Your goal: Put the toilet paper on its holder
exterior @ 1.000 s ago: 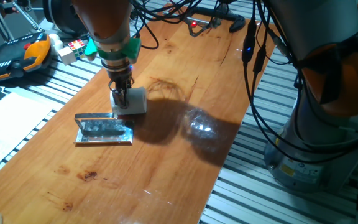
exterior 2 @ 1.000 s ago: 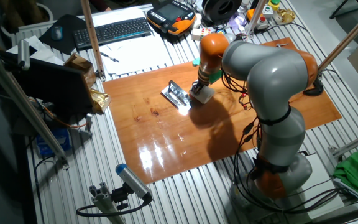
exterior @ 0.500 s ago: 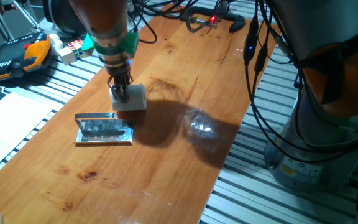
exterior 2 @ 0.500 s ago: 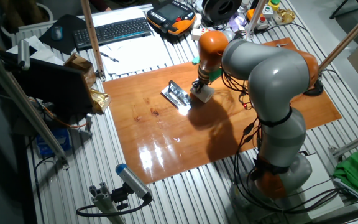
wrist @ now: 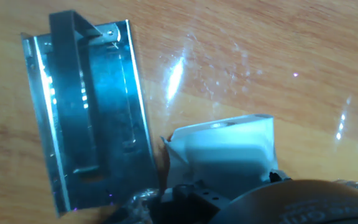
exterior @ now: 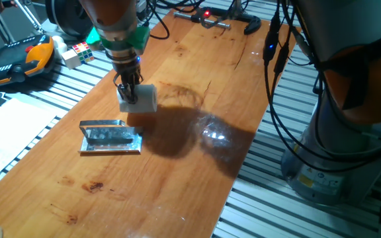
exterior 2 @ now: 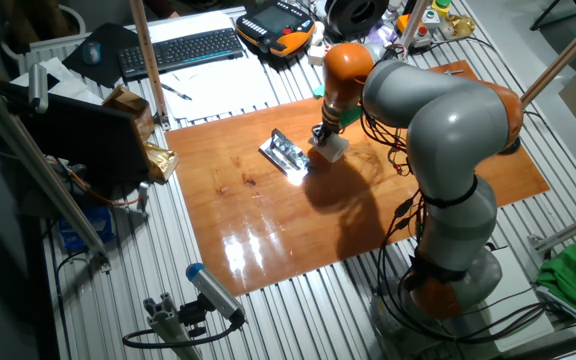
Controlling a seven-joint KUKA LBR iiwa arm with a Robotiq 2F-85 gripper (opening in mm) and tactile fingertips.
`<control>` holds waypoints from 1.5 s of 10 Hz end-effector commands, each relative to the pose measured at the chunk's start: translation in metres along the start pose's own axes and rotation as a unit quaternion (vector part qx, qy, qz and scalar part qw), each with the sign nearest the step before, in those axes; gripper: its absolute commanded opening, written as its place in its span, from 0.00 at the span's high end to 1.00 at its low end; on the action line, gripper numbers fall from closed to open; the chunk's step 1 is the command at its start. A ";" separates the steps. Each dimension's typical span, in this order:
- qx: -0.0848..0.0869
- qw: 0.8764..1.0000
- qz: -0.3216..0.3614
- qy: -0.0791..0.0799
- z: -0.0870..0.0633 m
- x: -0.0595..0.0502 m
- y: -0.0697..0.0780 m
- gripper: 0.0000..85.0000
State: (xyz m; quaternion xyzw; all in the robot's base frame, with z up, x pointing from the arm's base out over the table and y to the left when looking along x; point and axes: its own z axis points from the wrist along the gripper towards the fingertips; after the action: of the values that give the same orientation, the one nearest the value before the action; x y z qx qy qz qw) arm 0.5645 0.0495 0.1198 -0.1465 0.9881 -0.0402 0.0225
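The toilet paper is a small white roll held in my gripper, which is shut on it with its fingers on the outside. The roll hangs a little above the wooden table, just behind and to the right of the holder, a shiny silver plate with a raised bar that lies flat. In the other fixed view the roll is beside the holder. In the hand view the roll sits right of the holder, and the bar stands along its left side.
A Rubik's cube and an orange teach pendant lie off the table's far left edge. Black cables hang at the right by the robot base. A keyboard lies beyond the table.
My gripper has risen with the roll and drifted slightly toward the back of the table. The roll is off the table surface. The holder has not moved.
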 end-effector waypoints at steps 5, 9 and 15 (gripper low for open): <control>0.002 1.000 -0.002 0.009 -0.015 0.011 0.008 0.79; 0.003 1.000 -0.007 0.012 -0.023 0.019 0.013 0.82; 0.003 1.000 -0.012 0.011 -0.021 0.032 0.030 0.99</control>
State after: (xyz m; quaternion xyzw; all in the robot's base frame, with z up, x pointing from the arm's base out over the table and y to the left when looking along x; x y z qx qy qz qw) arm 0.5240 0.0702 0.1367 -0.1576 0.9864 -0.0451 0.0118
